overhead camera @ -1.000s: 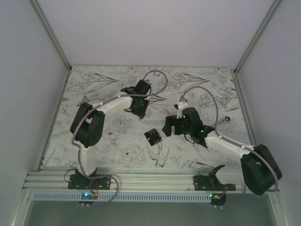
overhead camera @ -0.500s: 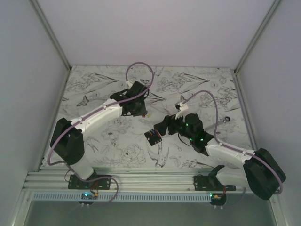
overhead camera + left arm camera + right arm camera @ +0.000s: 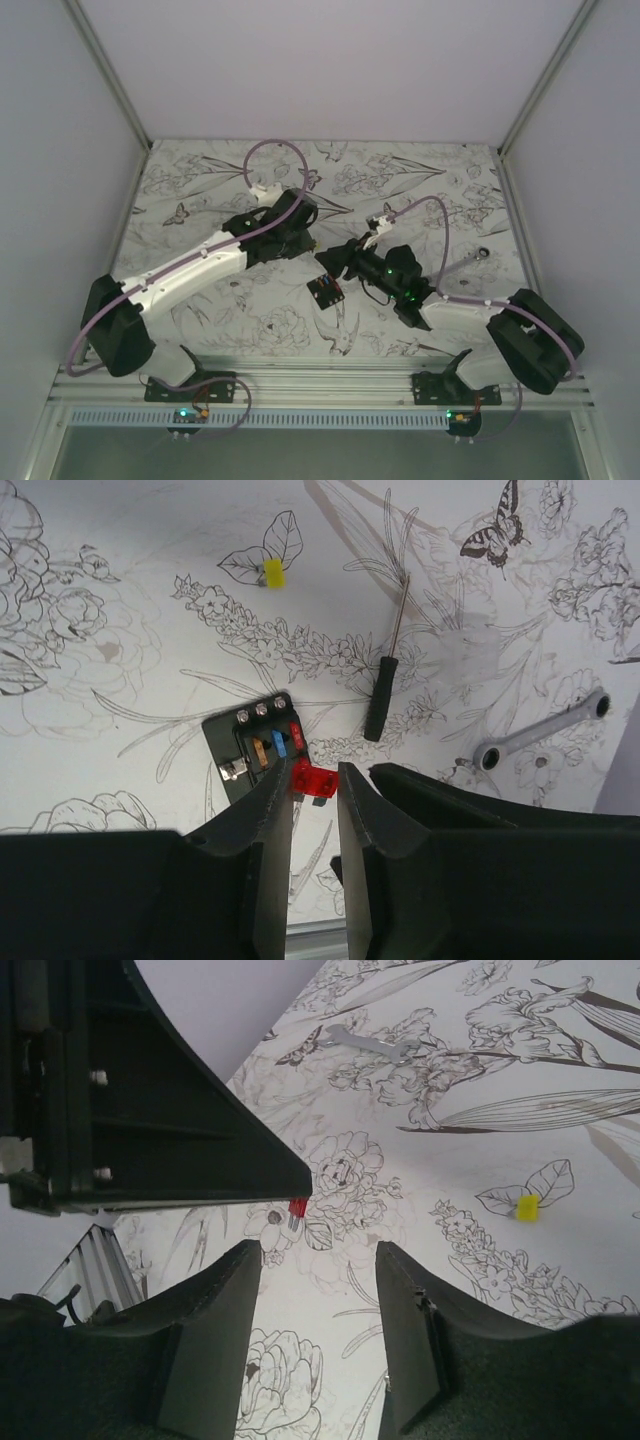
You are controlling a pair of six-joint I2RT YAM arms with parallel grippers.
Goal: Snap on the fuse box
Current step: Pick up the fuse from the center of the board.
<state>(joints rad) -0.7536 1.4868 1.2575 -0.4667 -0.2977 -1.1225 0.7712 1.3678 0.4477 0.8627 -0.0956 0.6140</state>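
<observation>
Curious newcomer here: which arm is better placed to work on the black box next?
Right, probably: the left gripper pinches a small red fuse by the flat black plastic fuse box; the right gripper is closing to take it.

Overhead camera looks down from behind; both close wrist views share a yellow piece point(image 3: 270, 574) point(image 3: 527, 1208).

I count one fuse box point(image 3: 222, 738), and in it I make out three seated fuses point(image 3: 279, 743). Outside it I see two single fuses: one yellow fuse point(image 3: 271, 574) and one red fuse point(image 3: 312, 779). Tools come to two: one black screwdriver point(image 3: 378, 700) and one wrench point(image 3: 540, 735).
</observation>
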